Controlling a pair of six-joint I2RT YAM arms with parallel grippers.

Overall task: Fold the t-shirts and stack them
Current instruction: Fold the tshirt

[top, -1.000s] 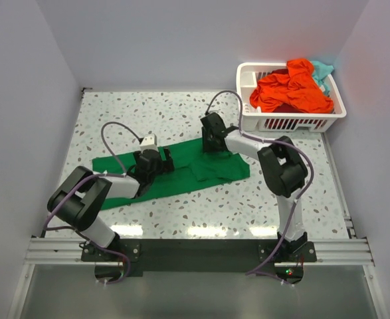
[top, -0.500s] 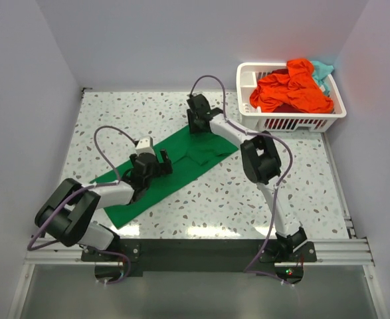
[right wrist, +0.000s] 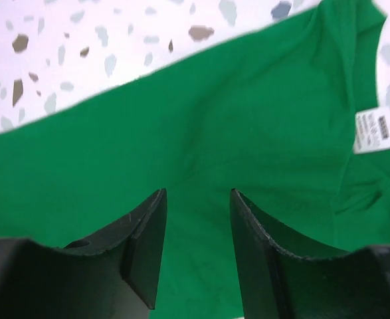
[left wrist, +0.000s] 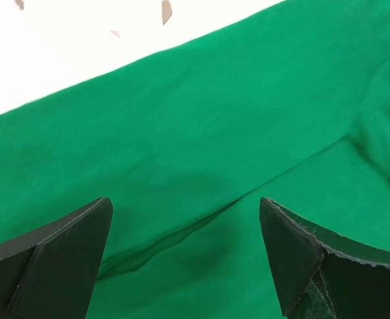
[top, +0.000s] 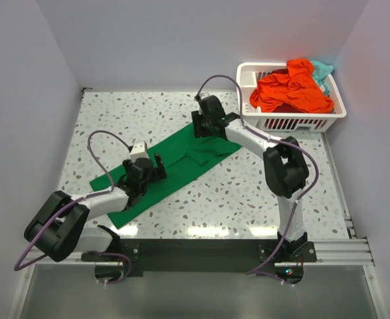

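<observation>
A bright green t-shirt lies flat and folded in a long diagonal strip on the speckled table. My left gripper is open and empty just above the strip's middle. In the left wrist view the gripper straddles a fold crease in the green t-shirt. My right gripper is open over the strip's far right end. In the right wrist view the gripper has green cloth below the gap and the white neck label to the right. An orange-red t-shirt and a teal one lie in the basket.
The white slotted basket stands at the far right corner, just beyond my right arm. White walls close the table on the left, back and right. Bare speckled tabletop surrounds the shirt.
The green shirt swung from lying across to a diagonal as the right gripper moved to the far side. The right gripper then shifted slightly right, and the left gripper drew back toward the near left.
</observation>
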